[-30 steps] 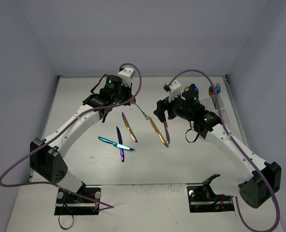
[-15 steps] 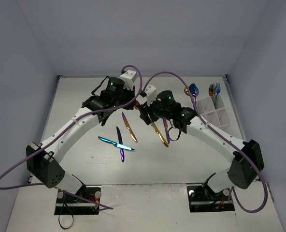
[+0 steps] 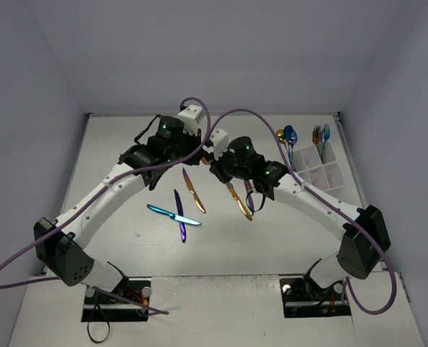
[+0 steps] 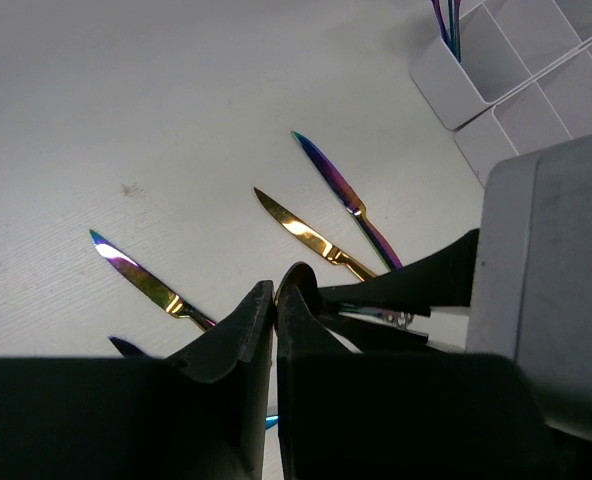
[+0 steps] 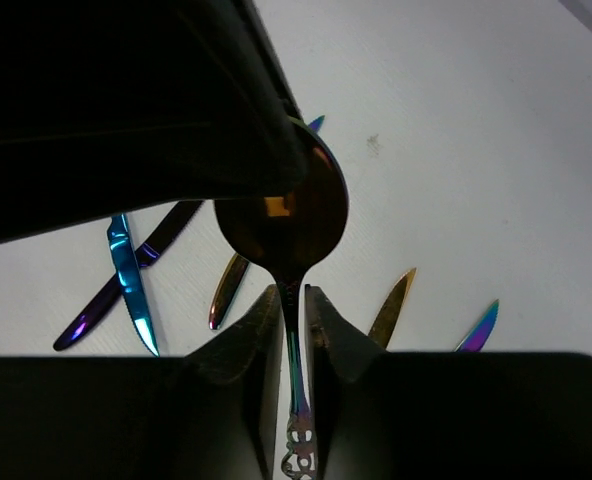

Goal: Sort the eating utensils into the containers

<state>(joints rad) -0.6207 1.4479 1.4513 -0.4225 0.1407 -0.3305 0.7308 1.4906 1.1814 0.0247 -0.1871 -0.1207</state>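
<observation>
While left gripper [image 4: 275, 292] pinches bowl of gold-tinted metal spoon [image 5: 286, 215] in air above surface [image 3: 236, 246], right gripper [image 5: 292, 296] clamps its handle. Handover: confirm right grip firm before left releases; then carry to white compartmented plastic caddy [image 3: 328, 173], far right, without swinging.

Left arm [image 3: 105, 195] stretched far forward, leaning in toward middle. Right arm [image 3: 315, 206] bent, also reaching in. Wrists almost touching, tips facing each other. Left gripper [image 4: 275, 300] pinched tight on spoon [image 5: 281, 215] bowl. Right gripper [image 5: 292, 300] fingers squeezed onto same spoon's handle.
</observation>
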